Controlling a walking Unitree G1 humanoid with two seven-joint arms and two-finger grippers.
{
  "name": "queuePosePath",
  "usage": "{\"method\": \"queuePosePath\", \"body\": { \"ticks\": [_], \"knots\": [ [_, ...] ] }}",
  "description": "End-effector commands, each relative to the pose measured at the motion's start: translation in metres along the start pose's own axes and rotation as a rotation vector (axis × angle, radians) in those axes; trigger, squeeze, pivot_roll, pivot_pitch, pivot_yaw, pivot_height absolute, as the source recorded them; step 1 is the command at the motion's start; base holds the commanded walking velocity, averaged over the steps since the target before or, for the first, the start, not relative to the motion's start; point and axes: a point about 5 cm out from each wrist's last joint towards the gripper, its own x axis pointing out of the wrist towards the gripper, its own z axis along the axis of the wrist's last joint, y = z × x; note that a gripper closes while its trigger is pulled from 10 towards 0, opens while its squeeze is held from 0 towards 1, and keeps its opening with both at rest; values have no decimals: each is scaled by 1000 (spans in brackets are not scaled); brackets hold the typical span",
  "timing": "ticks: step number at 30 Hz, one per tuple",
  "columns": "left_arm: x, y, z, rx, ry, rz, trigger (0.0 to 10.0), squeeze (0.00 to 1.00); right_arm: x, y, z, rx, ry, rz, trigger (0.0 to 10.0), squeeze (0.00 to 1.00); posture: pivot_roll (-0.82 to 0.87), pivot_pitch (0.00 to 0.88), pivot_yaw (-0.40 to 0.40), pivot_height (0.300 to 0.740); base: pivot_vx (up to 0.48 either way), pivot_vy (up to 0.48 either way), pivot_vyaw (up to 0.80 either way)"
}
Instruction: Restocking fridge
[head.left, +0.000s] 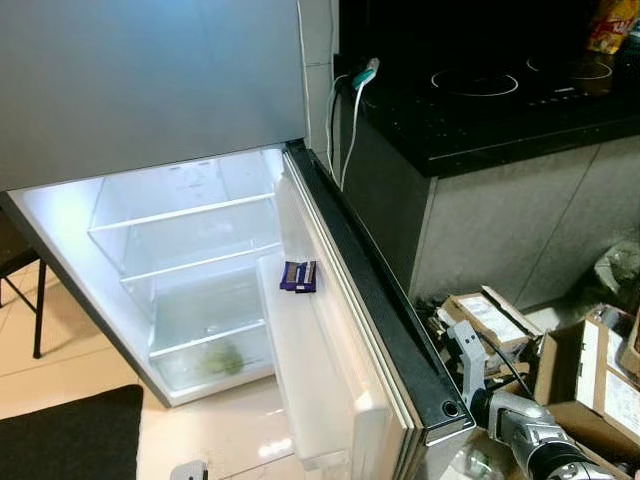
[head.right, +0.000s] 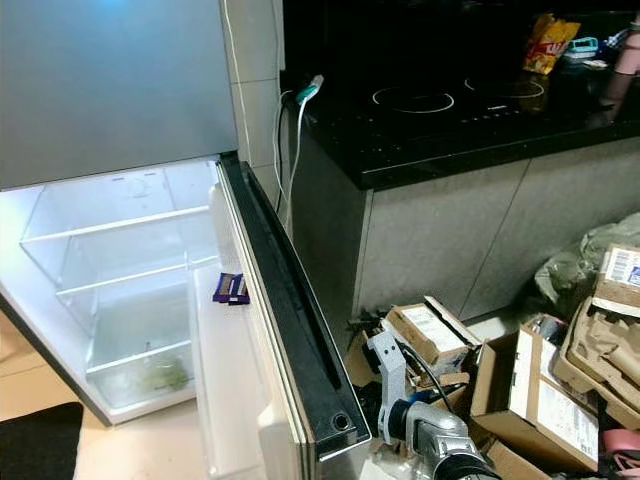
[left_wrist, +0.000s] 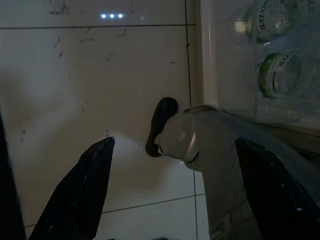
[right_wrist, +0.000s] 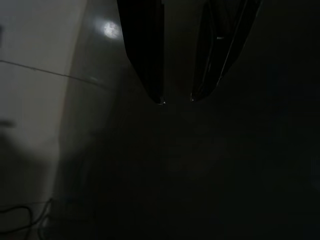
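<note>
The fridge (head.left: 180, 250) stands open and lit, with glass shelves (head.left: 185, 212) that are bare. Something green (head.left: 220, 358) lies in the bottom drawer. A purple packet (head.left: 298, 276) lies on the shelf of the open door (head.left: 340, 340). My left gripper (left_wrist: 175, 200) hangs open over the tiled floor, beside the door's lower bin, where green-labelled bottles (left_wrist: 277, 75) stand. My right arm (head.left: 525, 432) hangs low beside the door's edge. In the dark right wrist view, the right gripper (right_wrist: 176, 99) is partly open with nothing in it.
A black counter with a hob (head.left: 475, 85) and a snack bag (head.right: 548, 42) stands right of the fridge. Cardboard boxes (head.right: 540, 395) crowd the floor below it. A white cable (head.left: 345, 110) hangs at the counter's corner. A black mat (head.left: 70, 435) lies at the lower left.
</note>
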Motion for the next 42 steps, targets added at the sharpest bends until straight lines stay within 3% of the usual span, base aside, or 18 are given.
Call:
{"method": "queuePosePath", "body": {
  "ticks": [1, 15, 24, 35, 42],
  "knots": [
    [-1, 4, 0, 11, 15, 14, 10000, 0, -2, -1, -4, 6, 21, -11, 10000, 0, -75, 0, -11, 740, 0, 0, 0],
    [0, 2, -1, 10, 20, 17, 10000, 0, -2, -2, -9, -5, 55, -39, 10000, 0, -76, 0, -17, 740, -114, 0, 0],
    [0, 2, -1, 7, 20, 18, 10000, 0, -9, -7, -27, -25, 144, -154, 10000, 0, -75, 0, -16, 740, 0, 0, 0],
    [0, 1, -2, 14, 25, 13, 10000, 0, -11, -8, -33, -18, 168, -188, 10000, 0, -79, 0, -14, 740, -230, 0, 0],
    [0, 1, -2, 12, 23, 11, 10000, 0, -25, -10, -60, 27, 253, -279, 10000, 0, -77, 0, -17, 740, -317, 0, 0]
  ]
}}
